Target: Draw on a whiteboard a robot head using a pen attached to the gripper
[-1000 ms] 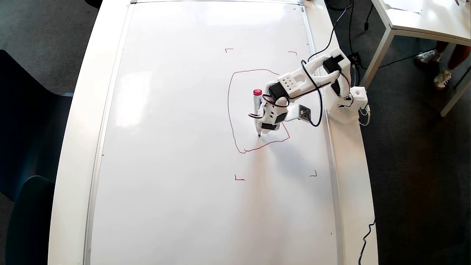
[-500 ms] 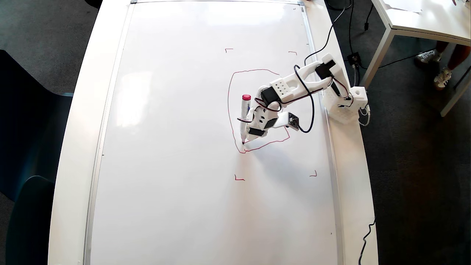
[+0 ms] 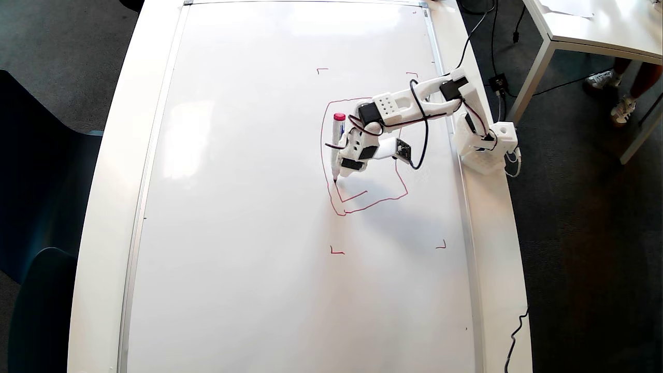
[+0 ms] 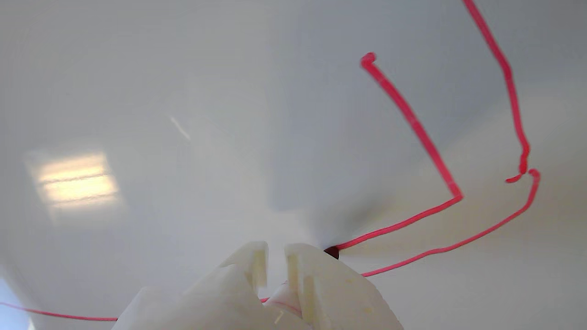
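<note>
The whiteboard [image 3: 259, 181] fills the table top. On it is the robot head [image 3: 321, 140], a wobbly red outline with a short angled red stroke [image 3: 352, 197] inside its lower left corner. The white pen [image 3: 337, 147] stands tilted, red cap up, its dark tip touching the board just inside the outline's left side. It is fixed along the left side of my gripper [image 3: 346, 173]. In the wrist view the gripper [image 4: 275, 256] shows two white fingertips close together with only a thin slit between them. The pen tip [image 4: 331, 251] sits at the end of the fresh stroke [image 4: 412, 121].
The arm's base [image 3: 484, 150] stands on the white table rim at the right, with black cables trailing off. Small red corner marks [image 3: 336, 252] frame the drawing area. Another white table [image 3: 595, 26] and a person's feet [image 3: 621, 109] are at top right. Dark chairs [image 3: 41, 207] stand at left.
The pen moved left along the outline's bottom, then up its left side. It has left an L-shaped red stroke inside the lower left corner. The arm swung left and stretched out.
</note>
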`<action>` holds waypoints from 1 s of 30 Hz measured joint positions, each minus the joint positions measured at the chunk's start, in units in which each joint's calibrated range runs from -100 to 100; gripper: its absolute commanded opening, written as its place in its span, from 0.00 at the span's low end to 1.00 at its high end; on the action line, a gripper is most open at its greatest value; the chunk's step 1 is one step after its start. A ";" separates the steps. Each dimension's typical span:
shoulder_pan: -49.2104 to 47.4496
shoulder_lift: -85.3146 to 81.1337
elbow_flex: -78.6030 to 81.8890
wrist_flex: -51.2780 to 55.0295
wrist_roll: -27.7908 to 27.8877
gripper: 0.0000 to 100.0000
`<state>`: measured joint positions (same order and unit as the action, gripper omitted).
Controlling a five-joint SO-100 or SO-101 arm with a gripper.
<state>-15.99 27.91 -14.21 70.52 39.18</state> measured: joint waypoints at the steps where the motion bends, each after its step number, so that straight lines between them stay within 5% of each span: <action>1: 0.38 -0.51 0.73 0.00 0.37 0.01; 30: -1.96 -15.93 23.57 0.00 0.85 0.01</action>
<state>-17.95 11.99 9.37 70.52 40.03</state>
